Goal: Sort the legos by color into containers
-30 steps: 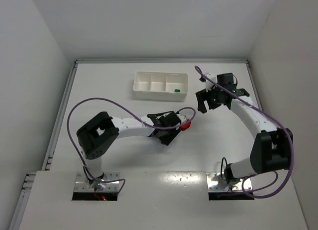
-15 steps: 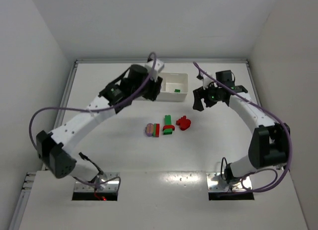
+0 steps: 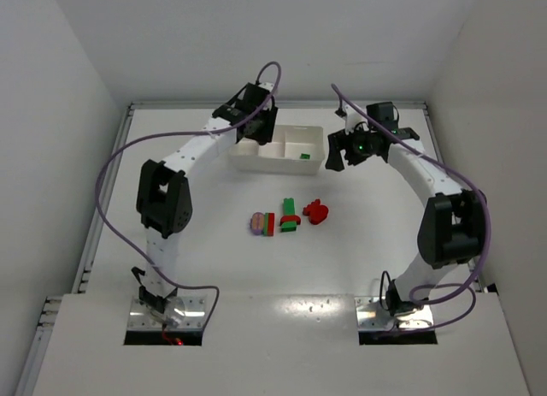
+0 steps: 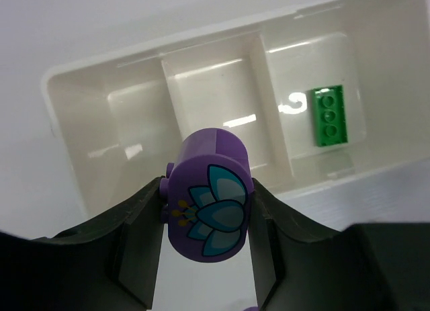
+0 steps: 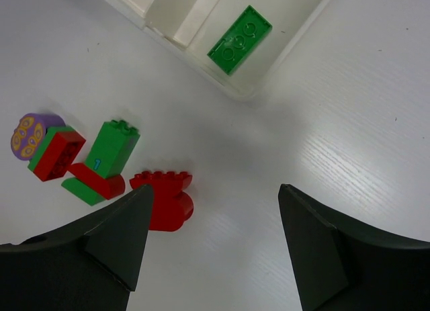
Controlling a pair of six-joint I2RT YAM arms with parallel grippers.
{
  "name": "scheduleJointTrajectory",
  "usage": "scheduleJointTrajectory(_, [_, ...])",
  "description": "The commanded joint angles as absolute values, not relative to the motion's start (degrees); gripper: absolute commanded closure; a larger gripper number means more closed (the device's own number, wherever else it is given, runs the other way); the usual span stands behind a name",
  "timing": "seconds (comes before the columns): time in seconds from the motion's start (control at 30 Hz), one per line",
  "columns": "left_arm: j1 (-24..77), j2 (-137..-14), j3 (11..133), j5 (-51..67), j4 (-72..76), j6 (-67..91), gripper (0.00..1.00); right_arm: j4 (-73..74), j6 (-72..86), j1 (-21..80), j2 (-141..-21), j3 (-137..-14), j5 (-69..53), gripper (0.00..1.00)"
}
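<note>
Your left gripper [image 4: 207, 207] is clamping a purple brick [image 4: 208, 190] between its fingers [image 4: 138, 250] and hanging over the tray [image 4: 64, 103]. The middle compartment [image 4: 215, 89] is lying just beyond the brick, and a green brick [image 4: 328, 115] is lying in the end compartment [image 4: 302, 62] off to the right of the fingers. Your right gripper [image 5: 215, 247] is hanging spread wide and gripping nothing, above the table [image 5: 349, 123] beside the tray's green end, with a red brick [image 5: 164, 198] lying just by its left finger [image 5: 114, 237] and the other loose bricks [image 5: 80, 156] further out that way.
</note>
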State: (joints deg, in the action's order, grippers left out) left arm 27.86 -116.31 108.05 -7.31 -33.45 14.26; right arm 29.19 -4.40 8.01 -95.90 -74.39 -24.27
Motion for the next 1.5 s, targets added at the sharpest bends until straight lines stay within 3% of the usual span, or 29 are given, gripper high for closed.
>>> scheduleJointTrajectory(0.0, [24.3, -118.8, 113.1, -8.6, -33.8, 16.7, 1.0, 29.1, -3.3, 8.3, -96.2, -76.6, -25.8, 0.24])
scheduleJointTrajectory(0.23, [20.0, -122.6, 115.8, -11.6, -33.8, 16.7, 1.0, 29.6, -3.3, 8.3, -96.2, -76.1, -25.2, 0.24])
scheduleJointTrajectory(0.33, [19.4, -123.8, 115.8, -9.8, -33.8, 15.6, 0.74, 29.6, -3.3, 8.3, -96.8, -76.1, -25.2, 0.24])
scheduleJointTrajectory(0.37, [19.4, -123.8, 115.8, -8.9, -33.8, 15.0, 0.6, 29.6, -3.3, 8.3, -96.8, -76.1, -25.2, 0.24])
scheduleJointTrajectory(0.47, [19.4, -124.4, 115.8, -6.0, -33.8, 14.5, 0.44, 29.6, -3.3, 8.3, -97.3, -76.6, -25.2, 0.24])
scheduleJointTrajectory(0.63, [19.4, -124.4, 115.8, -3.9, -33.8, 14.5, 0.39, 29.6, -3.8, 8.3, -97.9, -76.6, -25.2, 0.24])
scheduleJointTrajectory(0.73, [19.4, -123.8, 114.8, -3.9, -33.8, 14.5, 0.25, 29.6, -3.8, 8.3, -98.4, -76.6, -25.2, 0.24])
scheduleJointTrajectory(0.83, [19.4, -120.3, 113.3, -3.0, -32.7, 14.5, 0.21, 29.6, -5.1, 8.3, -98.4, -76.6, -25.2, 0.24])
scheduleJointTrajectory(0.9, [18.9, -116.5, 109.2, -0.2, -30.6, 9.0, 0.21, 30.2, -6.3, 8.3, -98.4, -76.6, -25.9, 0.24])
scheduleJointTrajectory(0.97, [18.9, -109.3, 103.0, 10.2, -29.5, 0.7, 0.21, 30.2, -8.8, 8.3, -96.9, -74.6, -26.5, 0.24])
scheduleJointTrajectory(1.03, [20.1, -103.9, 97.4, 17.7, -30.5, -11.6, 0.1, 30.2, -12.2, 8.3, -96.0, -73.5, -27.9, 0.24])
scheduleJointTrajectory(1.2, [24.1, -90.3, 79.8, 25.2, -43.1, -39.0, 0.04, 30.2, -15.9, 7.7, -94.1, -69.8, -30.7, 0.23])
scheduleJointTrajectory(1.37, [28.3, -75.3, 52.5, 26.2, -29.9, -46.0, 0.0, 30.8, -16.5, 7.7, -94.7, -69.3, -31.2, 0.23])
scheduleJointTrajectory(1.47, [29.5, -72.6, 45.4, 27.7, -22.3, -46.8, 0.0, 32.1, -16.5, 7.7, -95.8, -70.4, -31.2, 0.23])
